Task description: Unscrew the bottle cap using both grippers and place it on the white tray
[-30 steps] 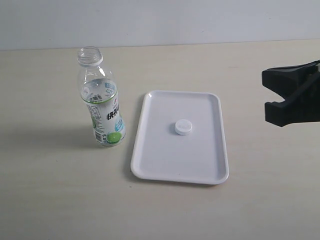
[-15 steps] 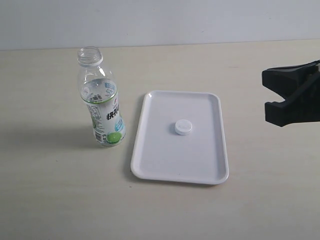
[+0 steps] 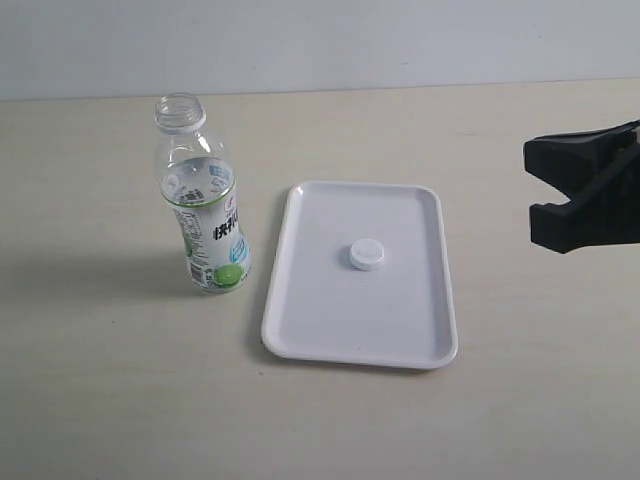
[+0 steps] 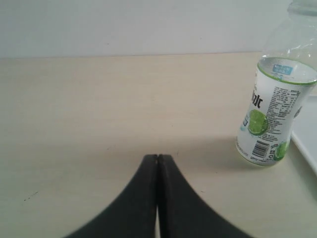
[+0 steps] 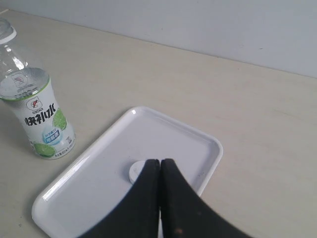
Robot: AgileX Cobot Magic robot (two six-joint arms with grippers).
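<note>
Left fingers: the left gripper (image 4: 157, 157) hangs low over the bare counter (image 3: 100, 380). Its two black fingers (image 4: 141, 198) are pressed tip to tip with nothing between them, and the bottle stands off to one side of them.
Bottle: the clear bottle (image 3: 205, 215) stands upright on the counter. Its mouth is open and uncapped. It is just left of the tray and not touching it.
Tray: the white tray (image 3: 300, 330) lies flat on the counter between the bottle and the right gripper.
Cap: the white cap (image 3: 366, 255) sits on the tray near its middle, clear of the rim.
Right fingers: the right gripper (image 5: 159, 161) is at the right edge of the exterior view, beyond the tray's right rim. Its fingers (image 5: 143, 198) are closed against each other and hold nothing.
</note>
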